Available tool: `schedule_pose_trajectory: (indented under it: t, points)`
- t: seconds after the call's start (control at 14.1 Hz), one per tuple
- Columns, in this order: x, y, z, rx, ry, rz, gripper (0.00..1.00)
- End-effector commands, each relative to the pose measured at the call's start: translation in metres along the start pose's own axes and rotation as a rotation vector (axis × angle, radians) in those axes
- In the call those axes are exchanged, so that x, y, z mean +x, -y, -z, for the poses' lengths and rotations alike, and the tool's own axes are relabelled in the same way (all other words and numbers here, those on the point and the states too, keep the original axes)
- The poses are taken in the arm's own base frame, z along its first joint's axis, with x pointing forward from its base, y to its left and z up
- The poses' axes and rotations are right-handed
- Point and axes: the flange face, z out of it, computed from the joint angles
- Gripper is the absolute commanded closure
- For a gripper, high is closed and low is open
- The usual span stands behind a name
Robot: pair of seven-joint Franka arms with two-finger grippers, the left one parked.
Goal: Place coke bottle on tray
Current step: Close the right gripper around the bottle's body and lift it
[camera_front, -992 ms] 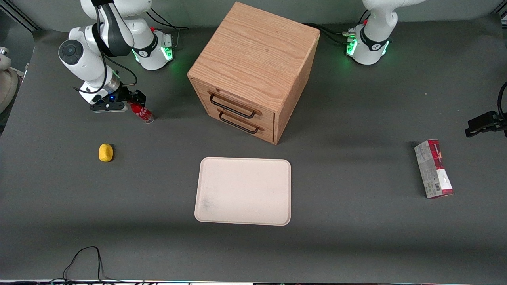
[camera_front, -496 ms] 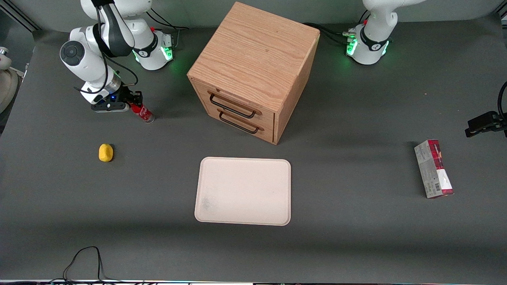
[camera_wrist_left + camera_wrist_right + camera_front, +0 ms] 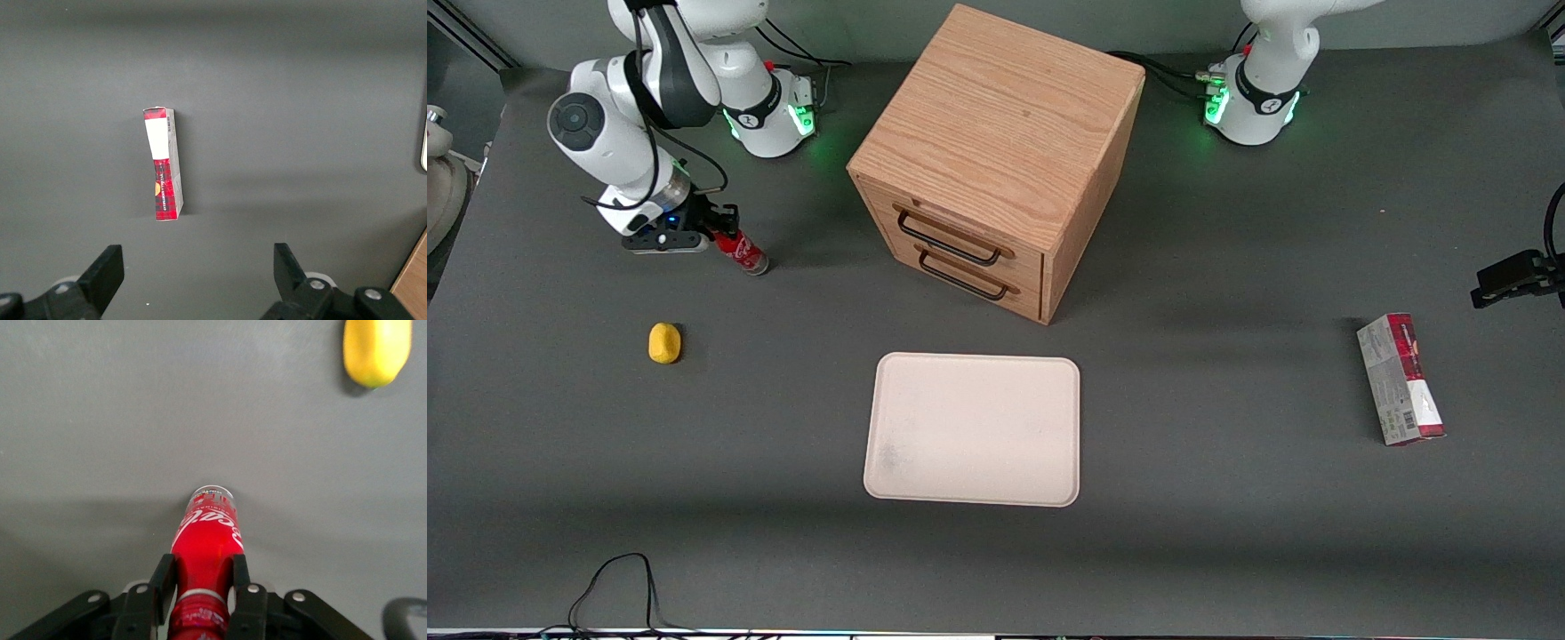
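The gripper sits at the working arm's end of the tabletop, low over the surface and farther from the front camera than the yellow object. Its jaws are drawn in narrow and clamp the coke bottle at the neck, just below the cap.

In the right wrist view the two black fingers press against either side of the coke bottle, with red body showing between them and the white script logo facing the camera. The gripper covers the cap end, so the cap itself is largely hidden. The bottle's base points away from the gripper. Whether the base touches the tabletop or hangs just above it cannot be determined from either view. In the front view the bottle is tilted, its base nearer the front camera than its neck.

The yellow object is cut off at the frame edge in the right wrist view, so its full outline is not visible there.

The tray lies flat on the tabletop, nearer the front camera than the wooden cabinet and in front of its two drawers. It is well apart from the bottle, and a faint smudge marks one of its corners.

A red-and-grey carton lies toward the parked arm's end of the tabletop. The left wrist view shows the carton lying flat; its print is too small to read.
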Motion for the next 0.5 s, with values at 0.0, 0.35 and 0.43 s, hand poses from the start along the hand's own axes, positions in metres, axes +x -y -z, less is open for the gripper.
schedule_pose_trajectory:
  t: [0.0, 0.35, 0.43]
  points:
    - [0.029, -0.017, 0.032, -0.016, -0.009, -0.027, 1.0]
    - [0.108, -0.019, 0.115, -0.049, -0.008, -0.043, 1.0]
    - [0.127, -0.008, 0.135, -0.064, 0.031, -0.038, 1.0]
